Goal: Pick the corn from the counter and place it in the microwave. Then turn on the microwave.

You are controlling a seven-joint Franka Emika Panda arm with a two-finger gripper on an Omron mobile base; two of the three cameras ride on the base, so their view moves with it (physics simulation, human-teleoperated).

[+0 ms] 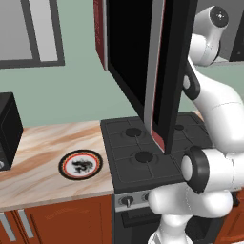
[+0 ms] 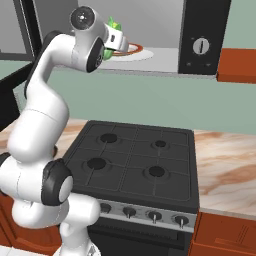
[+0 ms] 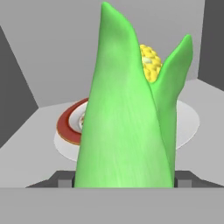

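The corn [image 3: 127,131], a green husk with yellow kernels at its tip, stands between my fingertips, and my gripper [image 3: 124,180] is shut on it. In the right base view the gripper [image 2: 119,41] holds the corn [image 2: 113,23] at the mouth of the open microwave [image 2: 160,30], just over the front of its floor. Inside lies a red-rimmed plate [image 3: 66,127] on a pale turntable [image 3: 189,122]. The microwave's dark door [image 1: 157,71] hangs open over the stove. The counter [image 1: 38,167] lies below to the left.
A black gas stovetop [image 2: 135,160] sits under the arm. A round black-and-red plate [image 1: 80,165] lies on the counter. A small black box [image 1: 7,128] stands at the far left. The microwave's control panel carries a round knob [image 2: 201,46].
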